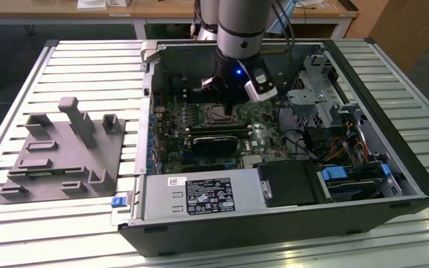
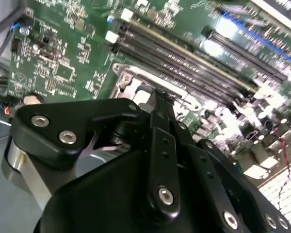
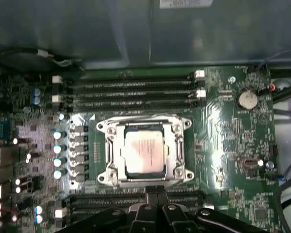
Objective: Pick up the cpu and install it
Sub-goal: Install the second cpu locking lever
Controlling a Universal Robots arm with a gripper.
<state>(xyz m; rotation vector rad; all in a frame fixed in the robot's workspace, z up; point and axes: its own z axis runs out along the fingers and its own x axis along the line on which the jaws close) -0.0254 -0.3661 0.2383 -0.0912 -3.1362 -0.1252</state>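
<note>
Black gripper (image 3: pixel 155 194) fingers are seen pressed together, empty, just beside the socket (image 3: pixel 144 151) where the cpu (image 3: pixel 144 151) already sits; a downward nudge is judged likely to scrape the motherboard (image 3: pixel 223 126).

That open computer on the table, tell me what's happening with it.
A robot arm is reaching into the open computer case lying on the slatted table. Its gripper hangs just above the motherboard, next to the socket. The cpu already sits in the socket, silver top up, and the gripper isn't touching it. The fingertips meet with nothing between them. A grey fixture stands beside the case.
</note>
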